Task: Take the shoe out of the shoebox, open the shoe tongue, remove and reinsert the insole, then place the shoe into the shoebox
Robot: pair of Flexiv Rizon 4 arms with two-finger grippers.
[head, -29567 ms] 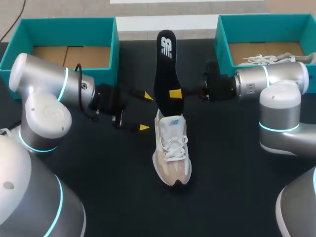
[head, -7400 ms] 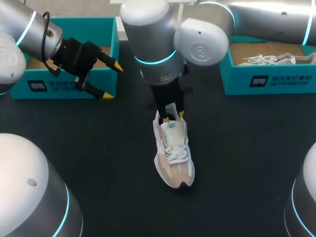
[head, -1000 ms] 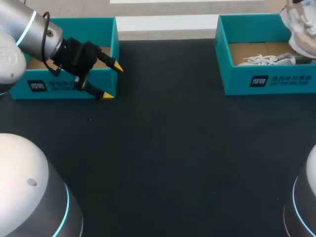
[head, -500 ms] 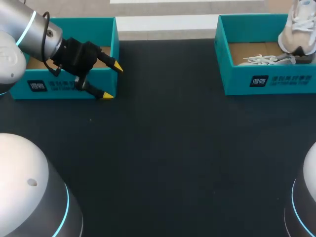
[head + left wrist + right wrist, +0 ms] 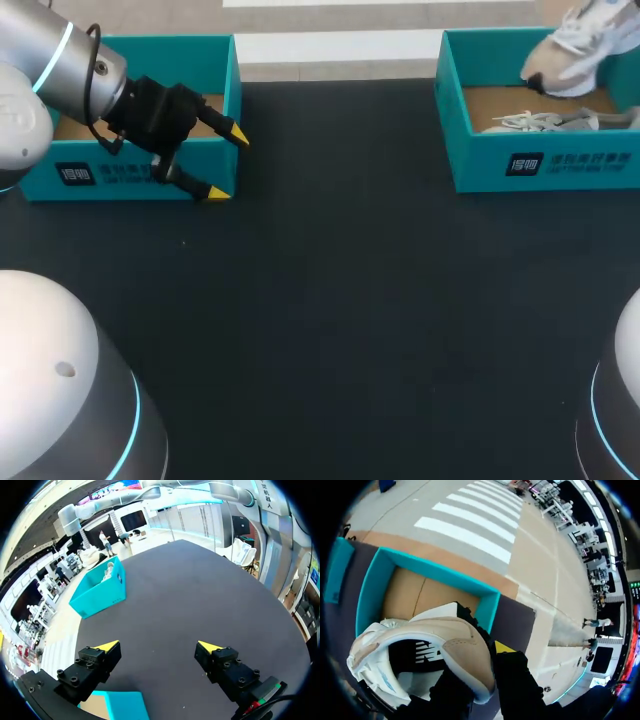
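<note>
Right pincer (image 5: 482, 672) is grasping the sneaker (image 5: 572, 45) by its heel above the teal shoebox (image 5: 447, 120); left pincer (image 5: 226, 164) is hanging released beside the second shoebox (image 5: 130, 178).

Robot lab workstation, black table (image 5: 330, 300), teal shoebox (image 5: 130, 178) at one far corner, second shoebox (image 5: 545, 165) at the other, silver left arm (image 5: 25, 110) with cyan ring

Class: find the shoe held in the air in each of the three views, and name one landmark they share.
Head view: shoe at far right, over the shoebox.
Left wrist view: too small to pick out; shoebox far ahead of the left gripper.
Right wrist view: shoe close up, above the shoebox.
Shared landmark: the shoebox.
</note>
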